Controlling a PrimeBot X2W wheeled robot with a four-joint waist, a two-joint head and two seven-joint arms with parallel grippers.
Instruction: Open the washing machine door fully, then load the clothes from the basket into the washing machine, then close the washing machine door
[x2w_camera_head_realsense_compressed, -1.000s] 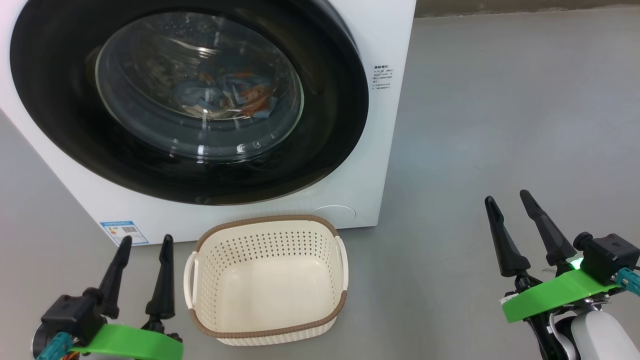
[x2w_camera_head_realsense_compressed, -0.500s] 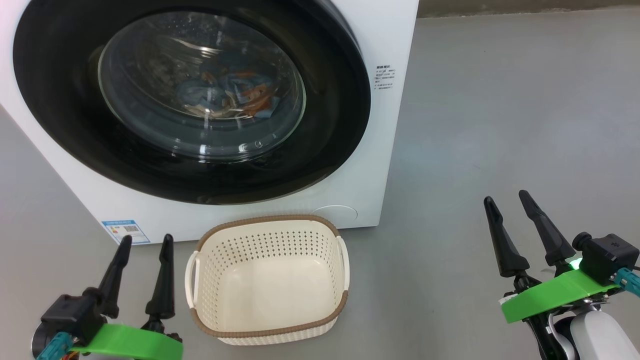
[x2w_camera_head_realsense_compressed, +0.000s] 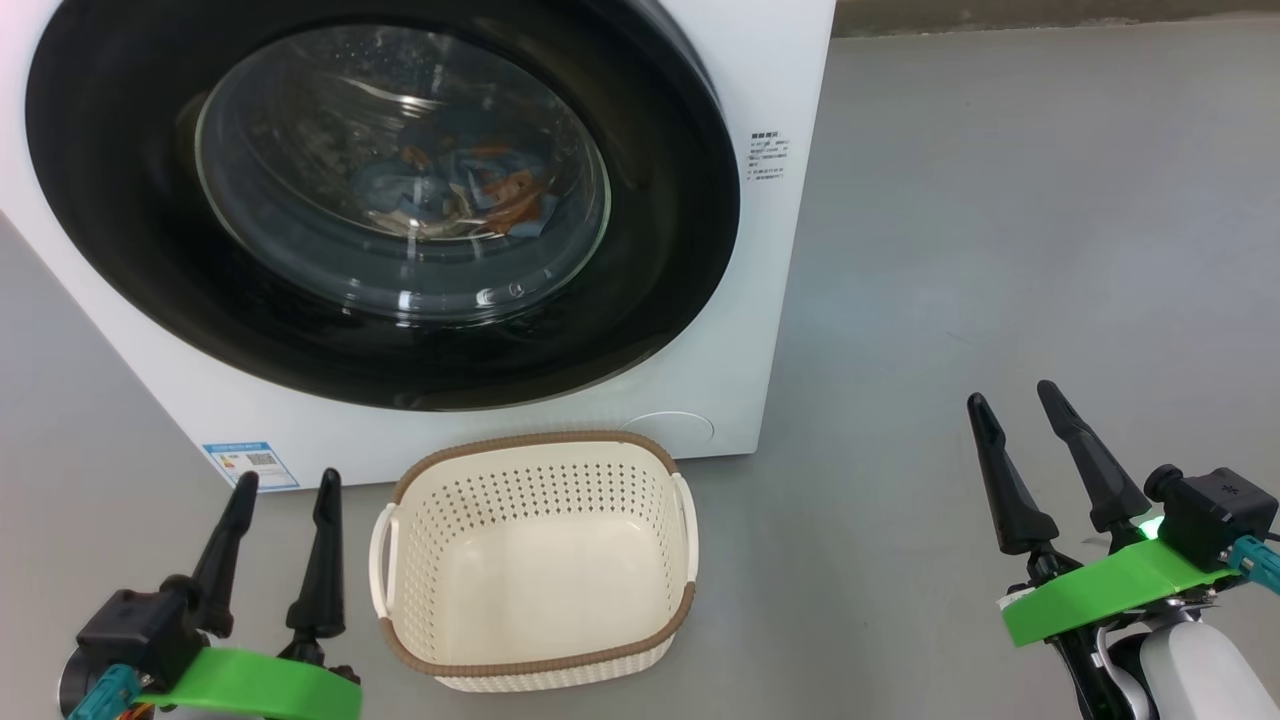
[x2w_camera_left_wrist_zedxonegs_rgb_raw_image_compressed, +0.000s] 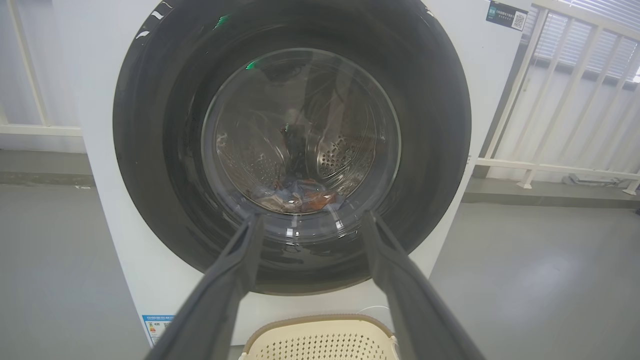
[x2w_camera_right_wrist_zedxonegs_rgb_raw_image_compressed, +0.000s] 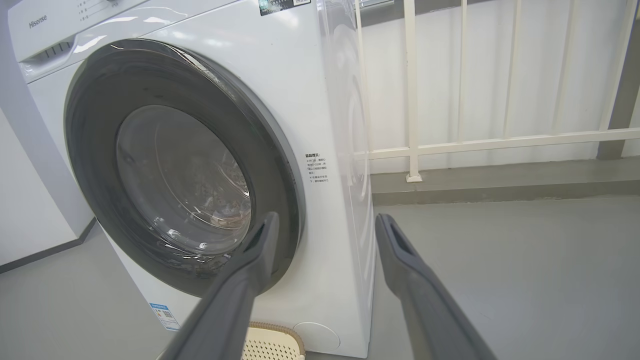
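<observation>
The white washing machine (x2w_camera_head_realsense_compressed: 770, 80) fills the upper left of the head view, its round black washing machine door (x2w_camera_head_realsense_compressed: 650, 270) lying flat against the front. Through the domed glass, blue and orange clothes (x2w_camera_head_realsense_compressed: 470, 195) lie inside the drum; the left wrist view shows the clothes (x2w_camera_left_wrist_zedxonegs_rgb_raw_image_compressed: 300, 197) too. The cream basket (x2w_camera_head_realsense_compressed: 535, 560) with a brown rim sits on the floor before the machine, nothing in it. My left gripper (x2w_camera_head_realsense_compressed: 285, 485) is open beside the basket's left side. My right gripper (x2w_camera_head_realsense_compressed: 1012, 395) is open over bare floor at the lower right.
Grey floor (x2w_camera_head_realsense_compressed: 1000, 250) stretches to the right of the machine. A white railing (x2w_camera_right_wrist_zedxonegs_rgb_raw_image_compressed: 410, 90) and a low kerb stand behind and beside the washer. A white wall (x2w_camera_right_wrist_zedxonegs_rgb_raw_image_compressed: 25, 210) lies on the machine's other side.
The picture shifted slightly between the earliest frame and now, so the camera moved. The left gripper sits at the same height. Door, basket and right gripper have stayed put.
</observation>
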